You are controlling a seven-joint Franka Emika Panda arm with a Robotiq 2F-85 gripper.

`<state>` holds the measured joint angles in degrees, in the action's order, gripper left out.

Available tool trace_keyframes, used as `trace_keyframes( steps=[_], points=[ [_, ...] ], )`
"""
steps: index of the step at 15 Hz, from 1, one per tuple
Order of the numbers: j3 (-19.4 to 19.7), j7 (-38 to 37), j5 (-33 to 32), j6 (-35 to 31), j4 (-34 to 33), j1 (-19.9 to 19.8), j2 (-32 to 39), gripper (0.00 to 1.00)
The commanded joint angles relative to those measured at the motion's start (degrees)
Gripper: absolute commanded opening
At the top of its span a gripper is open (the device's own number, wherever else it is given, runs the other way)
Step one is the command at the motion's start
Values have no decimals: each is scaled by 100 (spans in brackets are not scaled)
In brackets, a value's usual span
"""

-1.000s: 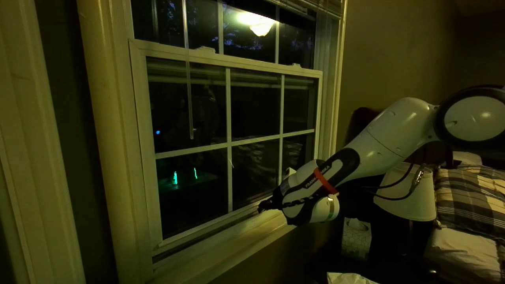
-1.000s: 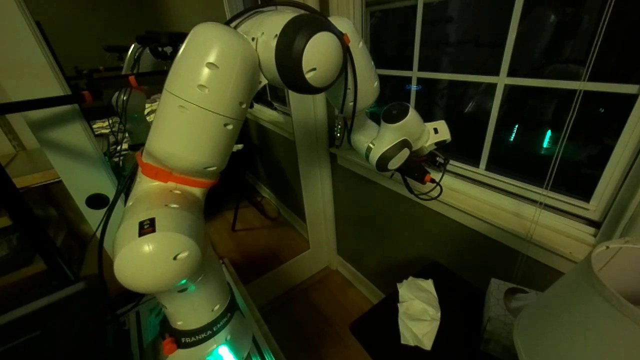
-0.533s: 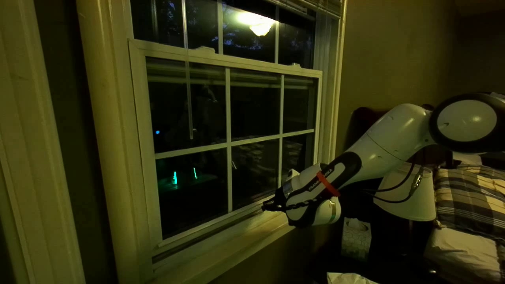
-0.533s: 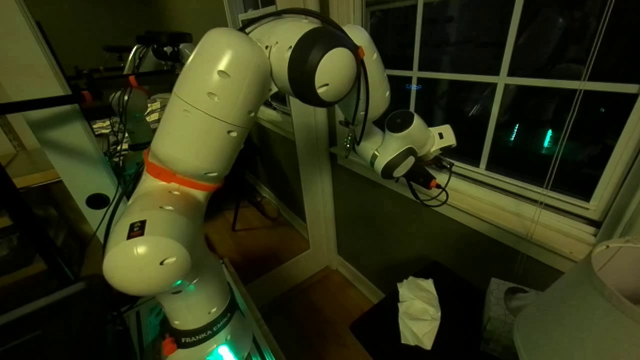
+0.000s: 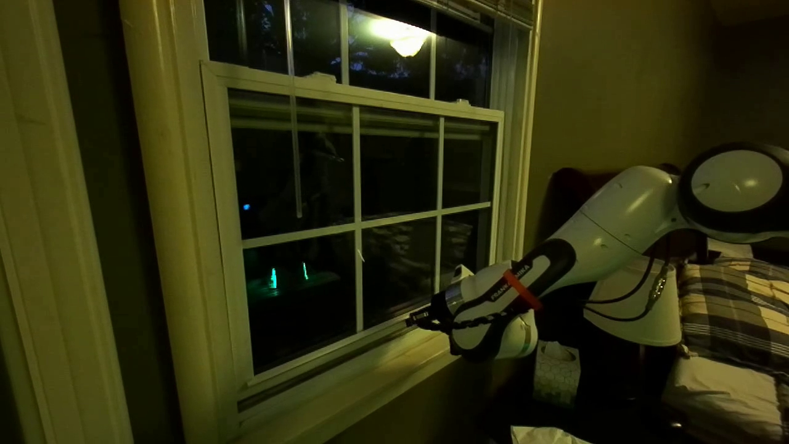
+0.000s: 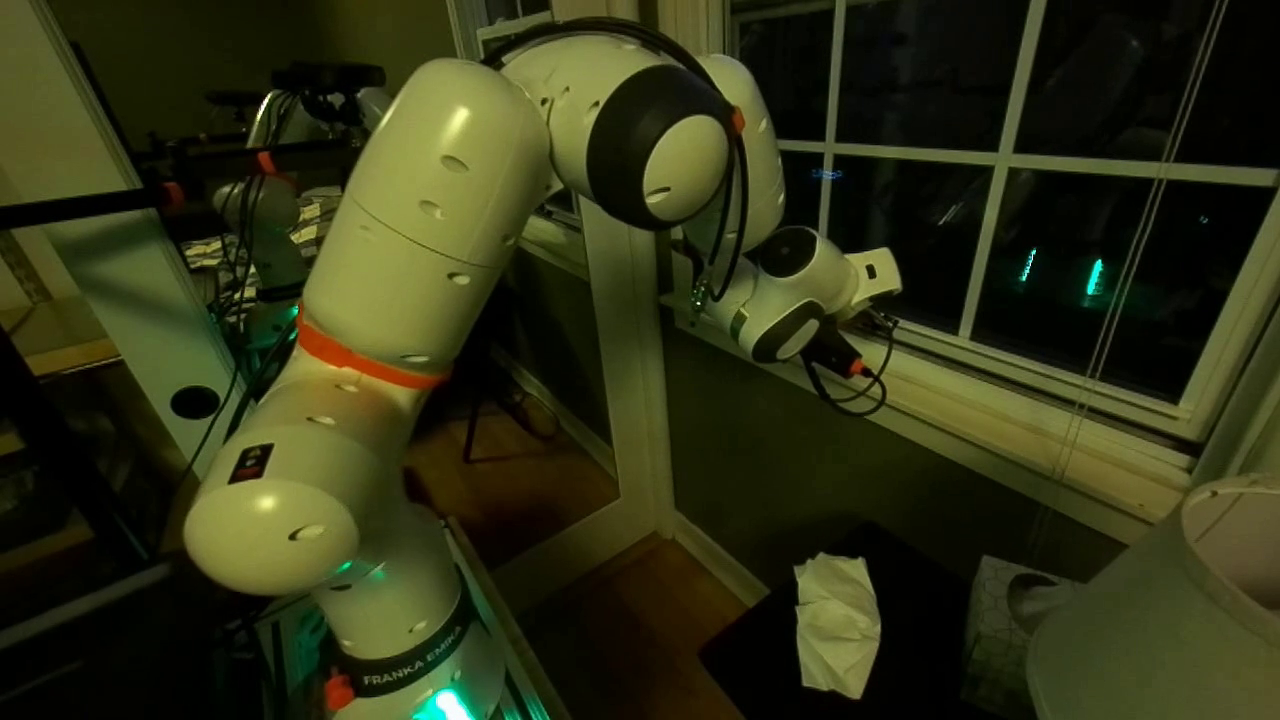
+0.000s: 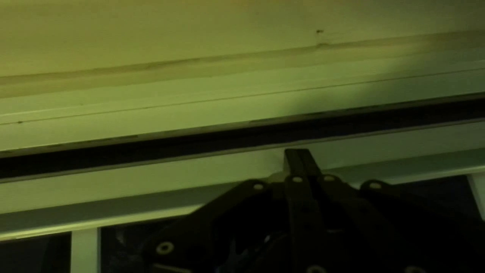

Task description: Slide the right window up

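The right window (image 5: 394, 172) is a cream-white sash with dark panes, and it also shows in an exterior view (image 6: 1003, 160). A narrow dark gap runs under its bottom rail. My gripper (image 5: 414, 319) is at the bottom rail, toward the far end in that view. In the wrist view, which looks upside down, the gripper (image 7: 302, 161) is shut with its fingers together and nothing between them. Its tips overlap the sash's bottom rail (image 7: 151, 178), just short of the gap. I cannot tell whether they touch it. In an exterior view the fingertips are visible beyond the hand (image 6: 840, 345).
A wide sill (image 5: 345, 382) runs below the sash. A blind wand (image 5: 296, 154) hangs before the glass, and blind cords (image 6: 1120, 270) hang at the other side. A lamp (image 6: 1160, 620), a tissue box (image 5: 556, 373) and crumpled paper (image 6: 838, 625) are near the window.
The arm's elbow has dropped and shifted toward the window. The hand has moved and tilted slightly, with the fingertips staying near the bottom rail. The sash has not visibly moved.
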<state>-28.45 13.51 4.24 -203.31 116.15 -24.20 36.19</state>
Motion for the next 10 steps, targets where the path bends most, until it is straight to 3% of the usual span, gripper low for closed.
trace_keyframes(
  steps=[1,10],
  points=[
    [-639,-180,-396,-507,3,-443,-78,0],
    [-1264,-135,-436,-483,146,-963,-490,0]
  ],
)
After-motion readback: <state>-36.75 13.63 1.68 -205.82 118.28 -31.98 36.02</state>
